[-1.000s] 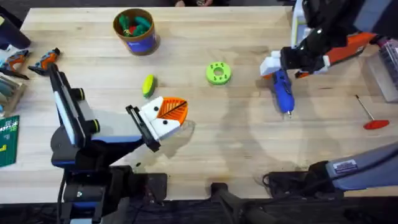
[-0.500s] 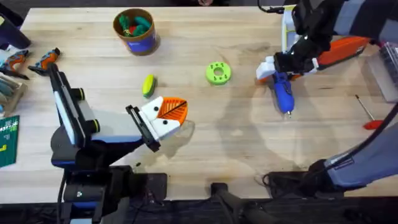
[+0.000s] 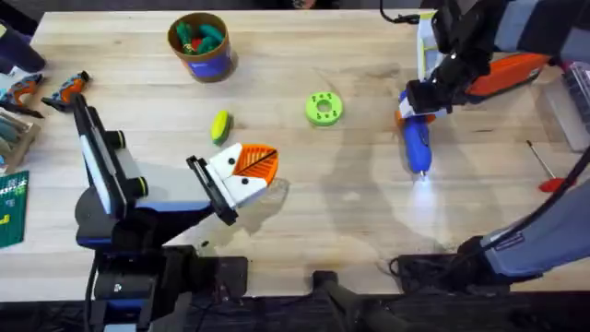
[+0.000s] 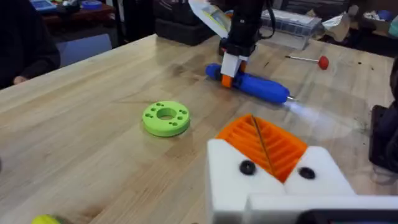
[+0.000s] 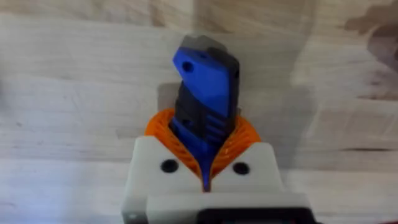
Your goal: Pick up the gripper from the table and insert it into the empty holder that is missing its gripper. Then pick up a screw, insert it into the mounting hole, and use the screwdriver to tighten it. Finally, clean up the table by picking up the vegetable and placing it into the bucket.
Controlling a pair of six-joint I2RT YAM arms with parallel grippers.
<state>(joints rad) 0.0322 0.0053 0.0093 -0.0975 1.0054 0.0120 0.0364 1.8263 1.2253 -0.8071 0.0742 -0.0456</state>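
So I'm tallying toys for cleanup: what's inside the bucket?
Green and red toys poke above the rim of the bucket. Whatever lies beneath them is covered.

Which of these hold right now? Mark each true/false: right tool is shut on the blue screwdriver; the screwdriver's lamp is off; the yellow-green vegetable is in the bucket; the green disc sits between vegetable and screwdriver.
1. The right tool is shut on the blue pen-shaped screwdriver. True.
2. The screwdriver's lamp is off. False: a pale glow lights the table at its tip.
3. The small yellow-green oval vegetable is in the blue round bucket. False: it lies on the light wooden table.
4. The round green disc with holes sits between vegetable and screwdriver. True.
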